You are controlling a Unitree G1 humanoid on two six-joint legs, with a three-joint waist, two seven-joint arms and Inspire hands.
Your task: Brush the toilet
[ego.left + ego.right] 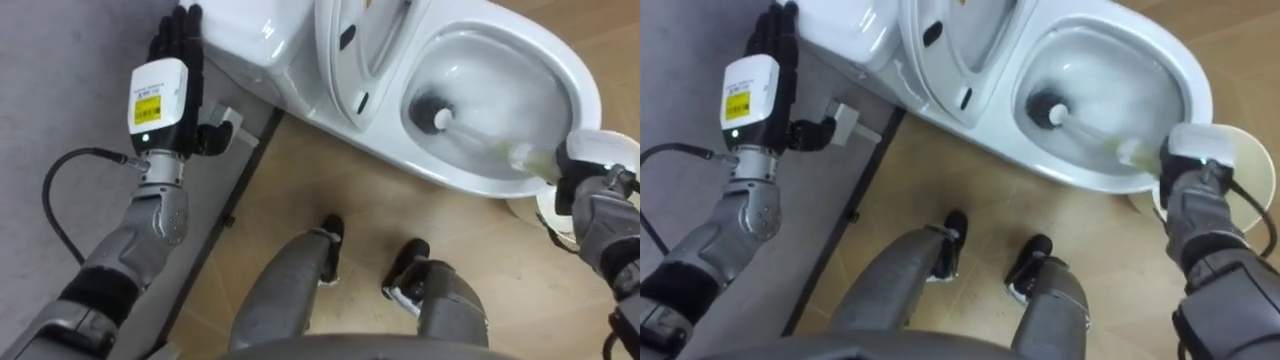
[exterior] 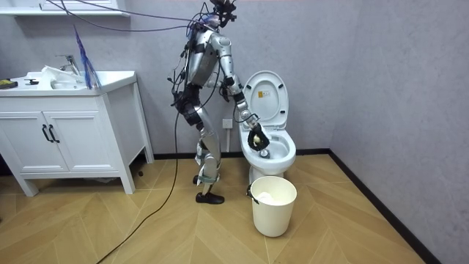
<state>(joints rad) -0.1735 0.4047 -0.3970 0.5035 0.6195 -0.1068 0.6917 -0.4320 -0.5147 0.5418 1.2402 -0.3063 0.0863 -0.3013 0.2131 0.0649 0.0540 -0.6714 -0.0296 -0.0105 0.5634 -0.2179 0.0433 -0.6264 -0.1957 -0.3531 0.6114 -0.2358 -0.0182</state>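
The white ceramic toilet [image 1: 585, 95] stands against the grey wall [image 2: 381, 73], its lid [image 1: 365, 40] raised behind the bowl [image 1: 500, 90]. The dark-headed toilet brush [image 1: 428, 104] has its head in the bowl, and its handle crosses the near rim to the right hand [image 1: 1192, 165] just outside. The left hand [image 1: 170, 70] is left of the tank [image 1: 250, 40]. A white plastic bucket [image 2: 274, 213] sits on the wooden floor [image 2: 352, 227] before the toilet. A white sink cabinet [image 2: 66, 139] stands well apart at the room view's left.
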